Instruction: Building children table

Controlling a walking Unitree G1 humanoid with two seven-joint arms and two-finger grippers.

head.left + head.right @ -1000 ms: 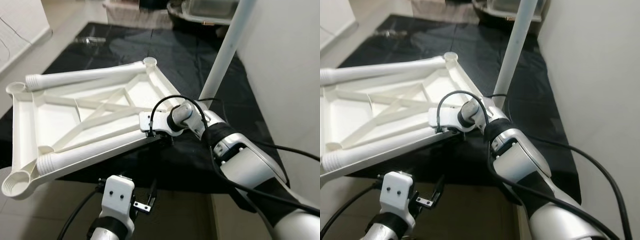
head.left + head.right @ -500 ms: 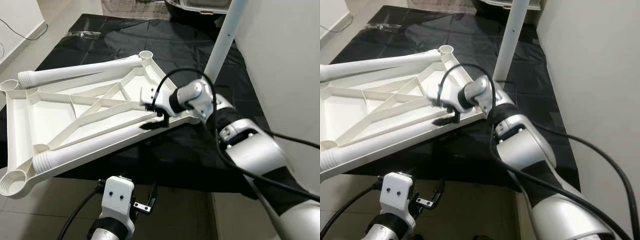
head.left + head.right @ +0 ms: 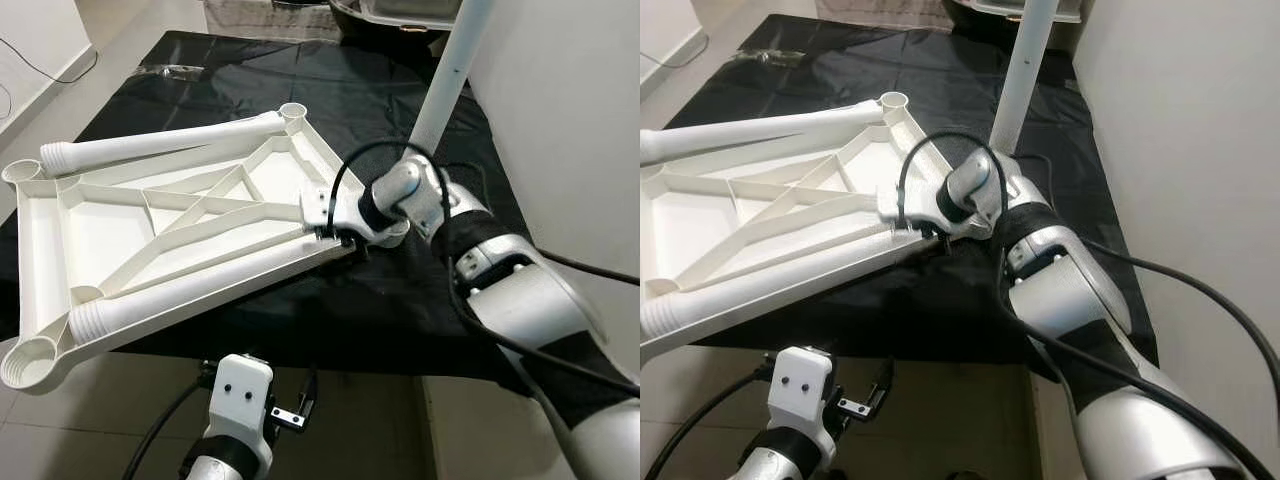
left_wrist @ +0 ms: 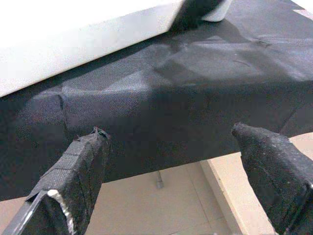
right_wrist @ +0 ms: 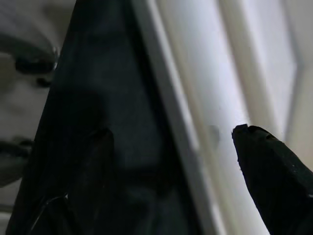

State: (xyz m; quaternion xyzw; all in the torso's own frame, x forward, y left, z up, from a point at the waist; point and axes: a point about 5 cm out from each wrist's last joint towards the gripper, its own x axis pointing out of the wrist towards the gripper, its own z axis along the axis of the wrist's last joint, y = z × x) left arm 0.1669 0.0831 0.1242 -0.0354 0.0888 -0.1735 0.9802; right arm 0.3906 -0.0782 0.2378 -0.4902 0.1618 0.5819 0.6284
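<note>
While the white plastic tabletop (image 3: pixel 170 235) lies upside down and tilted on the black cloth (image 3: pixel 400 110), its ribbed underside is turned upward and two white legs (image 3: pixel 160 150) are seen lying along its long edges. Low on the left, the left gripper (image 4: pixel 171 181) is held below the near edge of the cloth, its two black fingers (image 4: pixel 73 181) spread wide with nothing between them. Further right, the right arm is bent across the body, and the right gripper (image 3: pixel 340 232) is set at the tabletop's near right corner; in the wrist view its fingers (image 5: pixel 269 176) are parted astride the white rim. A third white leg (image 3: pixel 450 85) stands upright at that corner. Beige floor tiles (image 3: pixel 90 400) are seen in front, a white wall (image 3: pixel 570 120) at the right.
</note>
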